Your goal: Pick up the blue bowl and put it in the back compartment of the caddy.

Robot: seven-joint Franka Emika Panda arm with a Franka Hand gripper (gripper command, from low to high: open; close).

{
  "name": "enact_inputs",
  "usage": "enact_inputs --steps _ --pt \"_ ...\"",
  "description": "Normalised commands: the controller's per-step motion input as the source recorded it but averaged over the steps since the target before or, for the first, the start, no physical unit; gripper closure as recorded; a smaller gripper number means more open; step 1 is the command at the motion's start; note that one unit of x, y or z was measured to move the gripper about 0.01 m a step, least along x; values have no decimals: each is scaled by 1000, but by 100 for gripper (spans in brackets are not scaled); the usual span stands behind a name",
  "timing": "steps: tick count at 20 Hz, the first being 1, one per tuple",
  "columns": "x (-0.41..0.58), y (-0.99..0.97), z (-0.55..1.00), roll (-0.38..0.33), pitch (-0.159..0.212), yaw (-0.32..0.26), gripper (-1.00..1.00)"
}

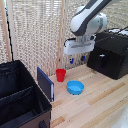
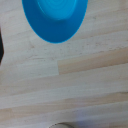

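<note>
The blue bowl (image 1: 75, 87) rests upright on the wooden table, just to the exterior view's right of the caddy. In the wrist view the blue bowl (image 2: 55, 17) is cut off by the picture's edge, with bare wood around it. My gripper (image 1: 77, 60) hangs well above the table, higher than the bowl and slightly behind it, open and holding nothing. The black fabric caddy (image 1: 30, 90) stands on the exterior view's left, and its back compartment (image 1: 10, 79) lies past the divider.
A small red cup (image 1: 60, 75) stands just behind the bowl. A flat blue panel (image 1: 45, 83) leans on the caddy's side. On the exterior view's right sits a black appliance box (image 1: 112, 56). Slatted screens close off the back.
</note>
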Motion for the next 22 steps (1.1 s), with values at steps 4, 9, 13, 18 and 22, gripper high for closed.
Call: enact_inputs --steps 4,9,13,18,22 --pt "0 -367 -371 21 -2 68 -100" --pt "-81 -237 -439 1 0 52 -100" --pt "-140 -157 -473 0 0 47 -100" --pt "-284 -107 -401 0 0 25 -100" --pt "-68 -17 -395 -10 -7 37 -100"
